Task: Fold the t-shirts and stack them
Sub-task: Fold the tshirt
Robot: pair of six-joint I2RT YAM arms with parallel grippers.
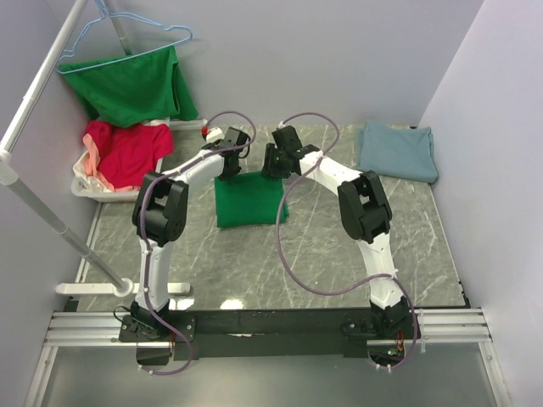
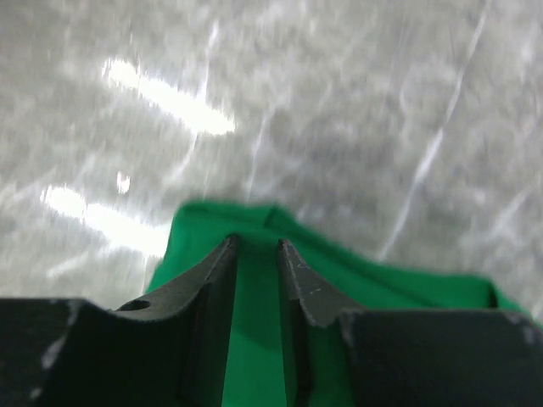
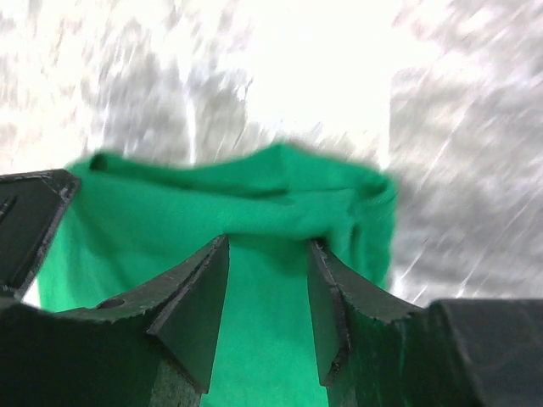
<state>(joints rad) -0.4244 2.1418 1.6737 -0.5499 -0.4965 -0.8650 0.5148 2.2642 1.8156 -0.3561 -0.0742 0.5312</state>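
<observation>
The folded bright green t-shirt (image 1: 249, 202) lies flat on the grey marbled surface (image 1: 424, 246), about midway across and a little towards the far side. Both arms reach in from the near edge and meet over its far edge, the left one at the far left corner and the right one at the far right corner.

From the left wrist, the left pincer (image 2: 256, 246) has its two dark fingers close together, with only a narrow slot between them. Green cloth shows in that slot and spreads out past the tips. I cannot tell whether the fingers are actually nipping the cloth or just sitting over it.

The right pincer (image 3: 269, 242) stands wider. Its fingers are clearly apart, and a bunched ridge of the green shirt lies right at the tips and fills the gap. I cannot tell whether that fold is held.

A dusty blue-grey t-shirt (image 1: 397, 151) lies folded at the far right, well apart from the green one. At the far left another green t-shirt (image 1: 136, 85) hangs up. Below it a white basket (image 1: 81, 188) holds a red t-shirt (image 1: 127, 148) with a pink one (image 1: 103, 176) under it.
</observation>
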